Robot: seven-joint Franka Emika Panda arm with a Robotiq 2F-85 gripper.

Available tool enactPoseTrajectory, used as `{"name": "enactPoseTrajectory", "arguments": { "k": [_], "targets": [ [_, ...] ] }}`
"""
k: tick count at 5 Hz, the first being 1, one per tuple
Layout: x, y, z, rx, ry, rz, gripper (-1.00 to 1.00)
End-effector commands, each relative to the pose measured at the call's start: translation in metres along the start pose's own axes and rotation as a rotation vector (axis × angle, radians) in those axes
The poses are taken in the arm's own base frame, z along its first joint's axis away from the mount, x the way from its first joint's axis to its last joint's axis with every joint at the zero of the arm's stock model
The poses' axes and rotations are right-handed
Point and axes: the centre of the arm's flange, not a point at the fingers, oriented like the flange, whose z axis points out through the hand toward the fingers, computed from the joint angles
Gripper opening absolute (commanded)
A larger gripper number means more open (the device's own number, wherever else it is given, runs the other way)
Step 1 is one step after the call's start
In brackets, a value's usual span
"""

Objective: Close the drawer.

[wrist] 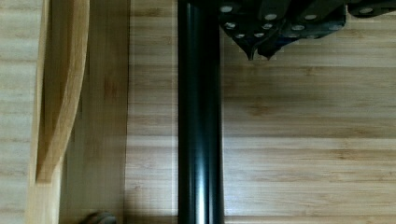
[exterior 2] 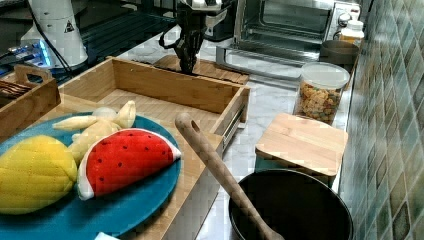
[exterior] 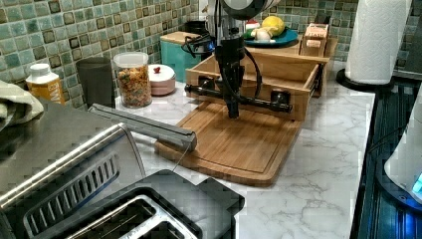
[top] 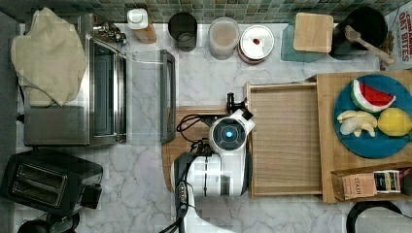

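Note:
The drawer point(top: 286, 141) is a shallow light-wood tray pulled out of its cabinet toward the top view's left. It stands open and empty point(exterior: 278, 74) point(exterior 2: 165, 105). A black bar handle point(exterior: 259, 102) point(wrist: 200, 130) runs along its front wall. My gripper point(exterior: 233, 113) points straight down just in front of that handle, over the bamboo cutting board point(exterior: 234, 144). Its fingertips point(wrist: 259, 52) are together, holding nothing, a little to the board side of the bar. From behind the drawer, the gripper point(exterior 2: 188, 67) shows beyond the front wall.
The toaster oven's open door point(top: 145, 97) lies at the top view's left of the board, with a black toaster point(top: 43, 182) below it. Jars point(top: 223, 36) line the back wall. A blue plate of toy fruit point(top: 371, 141) sits on the cabinet top. A paper towel roll point(exterior: 375, 40) stands nearby.

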Motion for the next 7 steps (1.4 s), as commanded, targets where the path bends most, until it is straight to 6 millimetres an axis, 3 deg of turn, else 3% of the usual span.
{"name": "enactPoseTrajectory", "arguments": {
  "k": [1, 2, 4, 5, 6, 7],
  "targets": [
    [-0.002, 0.109, -0.054, -0.031, 0.184, 0.088, -1.0],
    [-0.012, 0.146, -0.063, -0.041, 0.231, 0.141, -1.0],
    [-0.035, 0.268, -0.06, 0.012, 0.275, 0.232, -1.0],
    [-0.037, 0.311, -0.067, 0.004, 0.242, 0.277, -1.0],
    [-0.043, 0.334, -0.07, -0.032, 0.239, 0.305, -1.0],
    [-0.042, 0.345, -0.07, -0.072, 0.261, 0.323, -1.0]
  ]
}}
